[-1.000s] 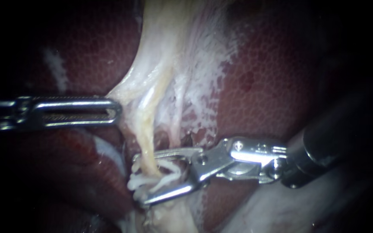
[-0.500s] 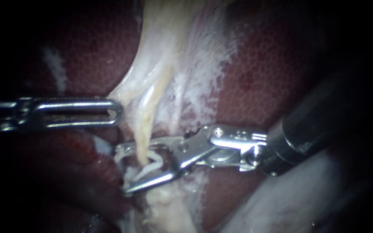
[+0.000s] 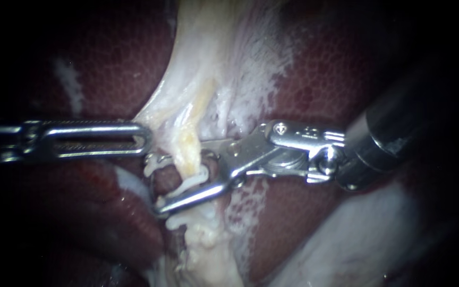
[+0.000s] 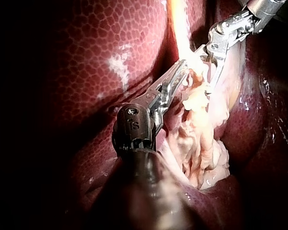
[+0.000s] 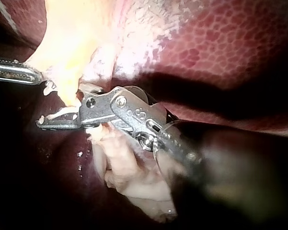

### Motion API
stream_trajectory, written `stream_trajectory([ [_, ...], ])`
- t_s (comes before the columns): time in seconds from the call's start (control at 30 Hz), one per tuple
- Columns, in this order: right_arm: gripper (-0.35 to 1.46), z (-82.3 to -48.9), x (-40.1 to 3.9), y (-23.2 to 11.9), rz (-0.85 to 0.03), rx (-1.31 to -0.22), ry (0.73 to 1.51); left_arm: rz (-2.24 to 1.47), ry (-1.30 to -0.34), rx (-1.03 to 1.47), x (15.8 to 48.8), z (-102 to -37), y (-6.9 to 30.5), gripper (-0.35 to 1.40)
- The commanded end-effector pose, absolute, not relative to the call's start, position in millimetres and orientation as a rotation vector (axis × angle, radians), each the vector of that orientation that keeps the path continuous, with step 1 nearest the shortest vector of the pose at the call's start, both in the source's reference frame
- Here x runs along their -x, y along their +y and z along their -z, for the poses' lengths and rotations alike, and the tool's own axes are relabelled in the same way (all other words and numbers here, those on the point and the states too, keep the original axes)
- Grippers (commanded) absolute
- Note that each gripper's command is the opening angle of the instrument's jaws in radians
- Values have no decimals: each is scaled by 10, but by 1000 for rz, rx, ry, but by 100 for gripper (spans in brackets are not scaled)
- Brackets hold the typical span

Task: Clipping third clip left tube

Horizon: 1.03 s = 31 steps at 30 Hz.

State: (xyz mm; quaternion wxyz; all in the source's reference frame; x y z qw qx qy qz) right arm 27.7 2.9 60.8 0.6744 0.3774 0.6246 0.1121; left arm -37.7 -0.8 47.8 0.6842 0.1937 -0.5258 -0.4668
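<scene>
The yellowish left tube (image 3: 188, 150) runs down from pale tissue between the two instruments. My right instrument (image 3: 160, 183) straddles it from the right. Its jaws stand wide apart, shut on an open white clip (image 3: 187, 184) whose legs pass on both sides of the tube. Just below the lower jaw, another white clip (image 3: 175, 220) sits on the tube. My left instrument (image 3: 145, 139) lies level from the left, its jaws shut on the pale tissue edge beside the tube. The left wrist view shows the left instrument (image 4: 179, 72) meeting the tissue, and the right instrument (image 5: 62, 108) shows in its own wrist view.
Dark red liver (image 3: 325, 79) lies on both sides of the pale stalk. Broad pale gallbladder tissue (image 3: 213, 53) fans out above the tube. Ragged white tissue (image 3: 208, 250) hangs below the clips. A pale fold (image 3: 367, 239) lies under the right shaft.
My right instrument has moved up the tube with its clip, from beside the lower clips to just under the left instrument's tip. The left instrument has stayed put.
</scene>
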Motion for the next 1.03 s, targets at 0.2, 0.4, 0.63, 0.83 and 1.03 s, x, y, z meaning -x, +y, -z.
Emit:
stream_trajectory([
  [0.2,-2,-612,-272,31,-285,-878,1391,1046,-1179,-434,377,-478,-8,-35],
  [0.4,-35,-622,-267,36,-312,-903,1379,1046,-1178,-434,378,-478,-8,-35],
  [0.63,-35,-626,-267,34,-309,-901,1378,1046,-1179,-434,378,-479,-8,-35],
  [0.83,-35,-627,-267,32,-308,-900,1378,1046,-1179,-434,378,-479,-8,-35],
  [1.03,-35,-628,-267,30,-306,-900,1378,1046,-1179,-434,378,-480,-8,-35],
])
